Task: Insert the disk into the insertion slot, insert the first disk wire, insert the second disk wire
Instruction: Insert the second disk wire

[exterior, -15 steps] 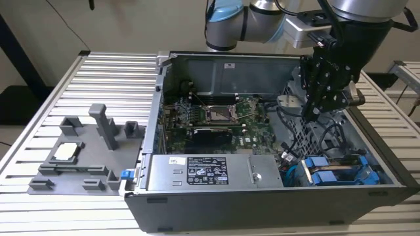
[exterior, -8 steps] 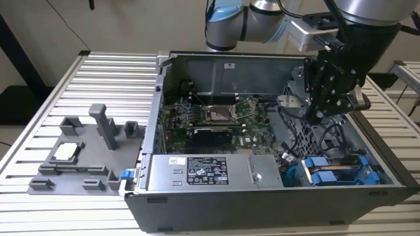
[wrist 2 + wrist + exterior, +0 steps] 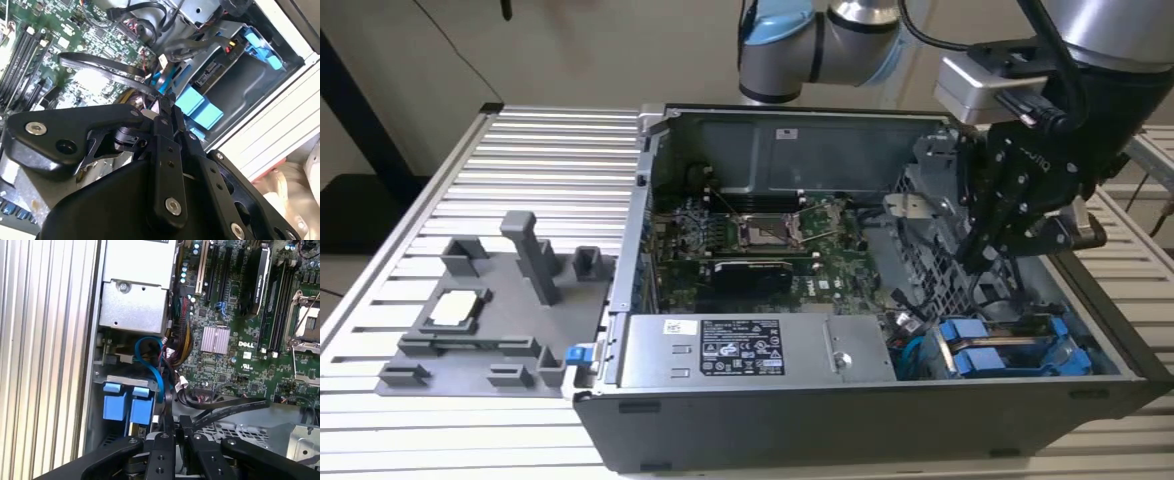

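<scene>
1. Lying open on the ribbed aluminium table [image 3: 520, 150], the big grey metal computer case [image 3: 854, 420] shows its green motherboard [image 3: 774, 240] at the centre and a silver power supply box [image 3: 747, 350] along the near wall in the exterior view.
2. At about 4 o'clock from the motherboard, in the near corner of the case on the exterior view's right, stands the grey metal drive cage with the blue-edged insertion slot [image 3: 1014, 355].
3. The flat disk in its bright blue plastic carrier frame [image 3: 987, 360] appears already seated in this slot; its blue tabs show in both wrist views [image 3: 122, 402] [image 3: 200, 107].
4. The black gripper [image 3: 994, 265] hangs inside the case, at about 12 o'clock above the cage, so the disk lies below it and towards the near wall.
5. Its fingers look closed together, or nearly so, with the tips [image 3: 167, 412] close to a thin blue wire [image 3: 155, 370] and dark cables beside the carrier; whether something is pinched between them, I cannot tell.
</scene>
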Tool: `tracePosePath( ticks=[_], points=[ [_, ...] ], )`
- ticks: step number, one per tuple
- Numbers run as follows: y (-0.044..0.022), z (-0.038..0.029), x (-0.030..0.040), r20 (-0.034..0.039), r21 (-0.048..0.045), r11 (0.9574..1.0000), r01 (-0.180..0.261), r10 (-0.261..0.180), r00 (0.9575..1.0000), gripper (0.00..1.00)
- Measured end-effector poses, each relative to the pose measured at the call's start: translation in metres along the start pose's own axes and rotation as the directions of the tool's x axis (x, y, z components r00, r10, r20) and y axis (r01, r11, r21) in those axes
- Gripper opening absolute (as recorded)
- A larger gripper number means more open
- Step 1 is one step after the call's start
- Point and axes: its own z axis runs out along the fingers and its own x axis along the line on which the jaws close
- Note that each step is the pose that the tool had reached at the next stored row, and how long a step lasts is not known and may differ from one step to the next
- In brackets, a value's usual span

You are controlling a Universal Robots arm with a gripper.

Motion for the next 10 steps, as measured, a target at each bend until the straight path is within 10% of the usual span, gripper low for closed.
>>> tracePosePath(
  ticks=[10],
  points=[
    [-0.0182, 0.0027, 0.0321, 0.0039, -0.0301, 0.9995, 0.001, 0.0, 1.0, 0.16]
  ],
)
